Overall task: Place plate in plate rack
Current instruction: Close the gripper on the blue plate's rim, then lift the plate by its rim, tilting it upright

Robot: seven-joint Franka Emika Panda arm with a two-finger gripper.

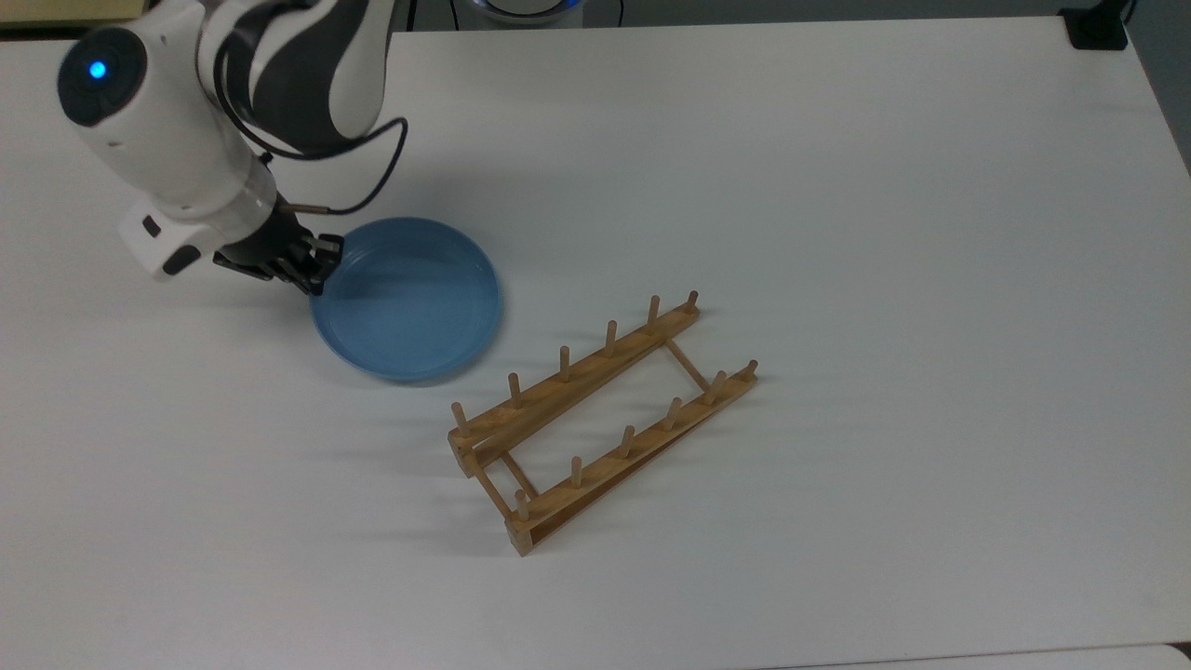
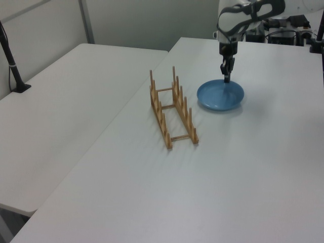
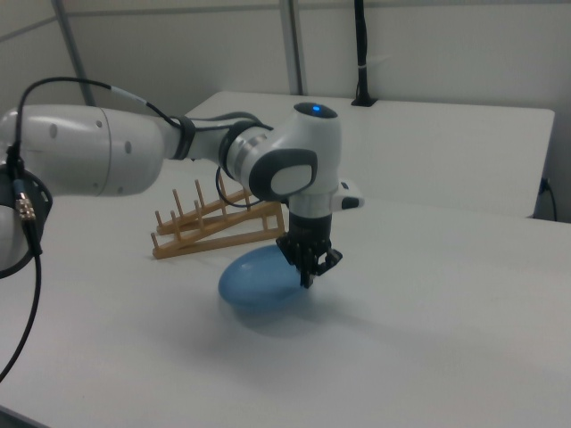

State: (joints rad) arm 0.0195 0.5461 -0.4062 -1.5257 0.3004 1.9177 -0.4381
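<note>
Light-blue and round, the plate is pinched by its rim between my fingers, which are clamped on the edge at the top view's left. In the right view the plate hangs tilted off the white surface, the gripped edge higher and a soft shadow beneath it, with my gripper closed on the rim at the right view's right side of the plate. In the left view my gripper points straight down onto the far rim of the plate. The plate rack, light-brown wood with two rails of upright pegs, stands empty on the surface, near the plate but apart from it, toward the top view's lower right. In the left view the plate rack sits to the left view's left of the plate. In the right view the plate rack lies behind the plate.
</note>
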